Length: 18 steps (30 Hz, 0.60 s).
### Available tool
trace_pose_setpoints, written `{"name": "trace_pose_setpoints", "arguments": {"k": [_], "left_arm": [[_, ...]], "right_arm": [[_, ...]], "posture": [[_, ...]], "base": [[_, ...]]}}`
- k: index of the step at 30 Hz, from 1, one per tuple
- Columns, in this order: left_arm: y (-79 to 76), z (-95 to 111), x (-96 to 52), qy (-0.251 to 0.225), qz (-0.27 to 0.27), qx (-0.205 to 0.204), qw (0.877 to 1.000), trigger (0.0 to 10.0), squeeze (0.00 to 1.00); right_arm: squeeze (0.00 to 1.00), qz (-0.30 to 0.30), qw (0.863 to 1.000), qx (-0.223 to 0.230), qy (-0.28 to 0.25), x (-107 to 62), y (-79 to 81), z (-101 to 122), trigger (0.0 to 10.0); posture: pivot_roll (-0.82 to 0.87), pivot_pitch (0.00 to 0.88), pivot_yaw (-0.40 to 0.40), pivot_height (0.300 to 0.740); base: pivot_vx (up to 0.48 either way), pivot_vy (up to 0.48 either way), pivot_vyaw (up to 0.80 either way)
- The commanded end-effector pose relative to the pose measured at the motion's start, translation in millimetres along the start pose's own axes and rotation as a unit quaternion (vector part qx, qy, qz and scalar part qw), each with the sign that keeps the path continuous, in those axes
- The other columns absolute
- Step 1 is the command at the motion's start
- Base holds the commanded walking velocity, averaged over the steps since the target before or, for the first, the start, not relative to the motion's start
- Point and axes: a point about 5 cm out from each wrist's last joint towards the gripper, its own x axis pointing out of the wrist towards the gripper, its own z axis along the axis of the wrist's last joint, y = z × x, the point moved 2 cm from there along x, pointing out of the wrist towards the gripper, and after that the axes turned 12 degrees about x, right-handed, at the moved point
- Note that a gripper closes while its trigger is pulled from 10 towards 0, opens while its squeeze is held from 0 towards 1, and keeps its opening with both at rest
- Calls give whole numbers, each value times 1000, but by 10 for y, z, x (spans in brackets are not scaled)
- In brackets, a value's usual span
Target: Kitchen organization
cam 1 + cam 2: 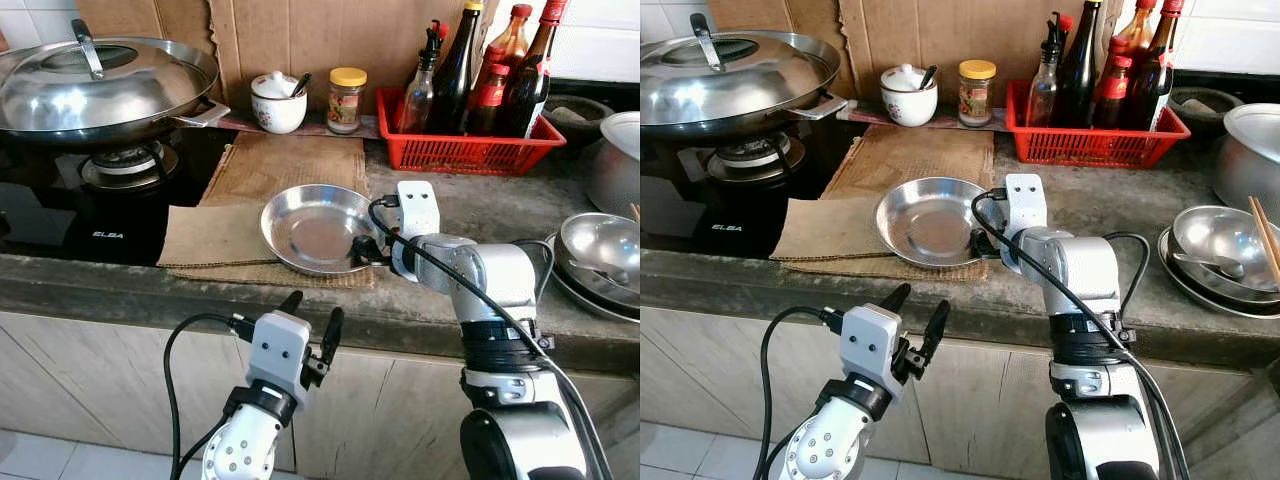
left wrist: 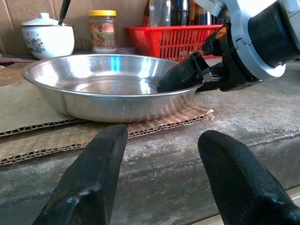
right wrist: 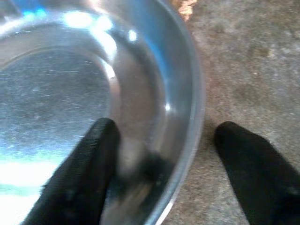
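We see the left gripper [image 1: 312,318] at 6 o'clock, below the worktop [image 1: 450,205] edge, fingers wide, holding nothing. At centre the steel dish [image 1: 313,228] sits on cardboard [image 1: 270,170]. The right gripper [image 3: 161,154] straddles its 3 o'clock rim, fingers spread, one inside, one outside.

The right gripper [image 1: 362,250] straddles the near-right rim of the dish [image 1: 312,228], which lies on cardboard [image 1: 250,200]. Behind it sits the basket [image 1: 462,148]; bowls [image 1: 600,255] lie to its right, the wok [image 1: 100,85] far left.
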Motion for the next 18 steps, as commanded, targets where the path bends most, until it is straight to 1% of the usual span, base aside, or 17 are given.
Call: {"name": "trace_pose_setpoints", "arguments": {"k": [1, 8, 12, 18], "left_arm": [[5, 22, -17, -4, 4, -2, 1000, 10000, 0], [15, 22, -5, -3, 7, 0, 1000, 10000, 0], [18, 20, -4, -2, 10, 1, 1000, 10000, 0], [20, 16, -1, 0, 11, 2, 1000, 10000, 0]], "right_arm": [[0, -10, 1000, -3, 14, 34, -17, -57, 0], [0, -20, 1000, -2, 4, 54, -49, -6, 0], [0, -27, 1000, 9, 6, 80, -100, -31, 0], [0, -26, 999, 19, -2, 85, -101, -27, 0]], "posture": [[163, 62, -68, 740], [162, 74, -72, 740], [167, 76, -73, 740], [164, 77, -74, 740]], "base": [[0, 0, 0], [0, 0, 0], [0, 0, 0], [0, 0, 0]]}}
